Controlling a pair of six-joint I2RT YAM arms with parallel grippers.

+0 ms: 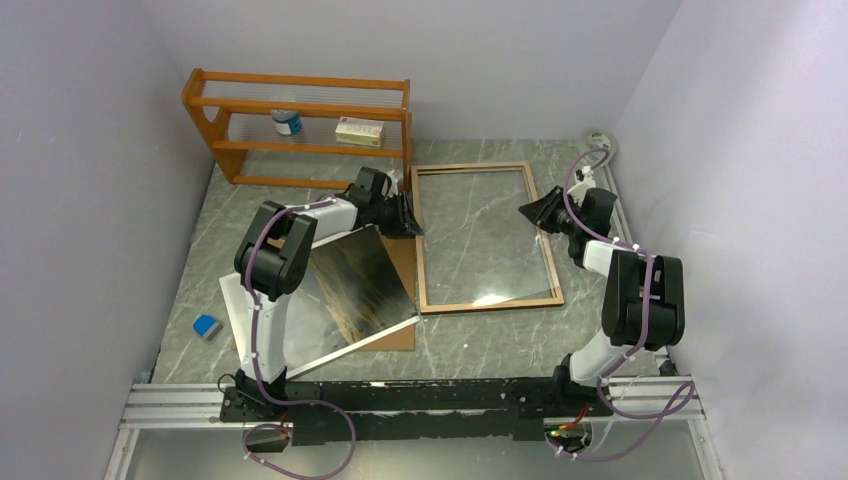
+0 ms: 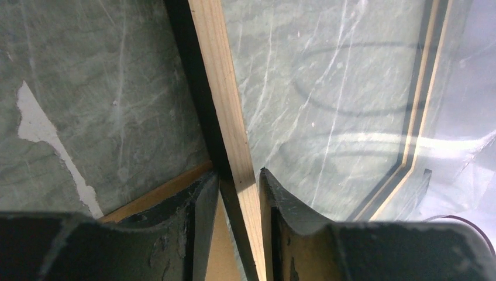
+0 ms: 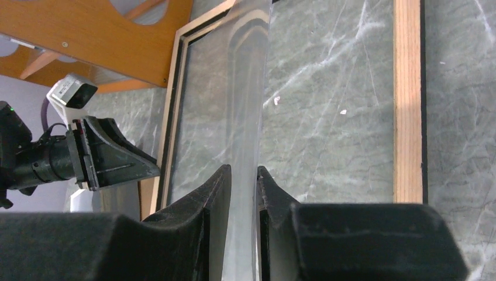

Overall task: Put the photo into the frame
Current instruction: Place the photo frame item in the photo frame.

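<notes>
The frame lies flat mid-table, light wood reverse up. My left gripper straddles its left rail, the jaws part open around the rail. My right gripper is over the frame's right side, shut on the edge of the clear sheet, which slants down into the frame opening. The frame's right rail lies just beyond it. The photo lies tilted on the brown backing board, left of the frame and partly under my left arm.
An orange-brown shelf rack stands at the back left, holding a bottle and a small box. A blue item lies at the near left. White paper sticks out under the photo. Walls close in on both sides.
</notes>
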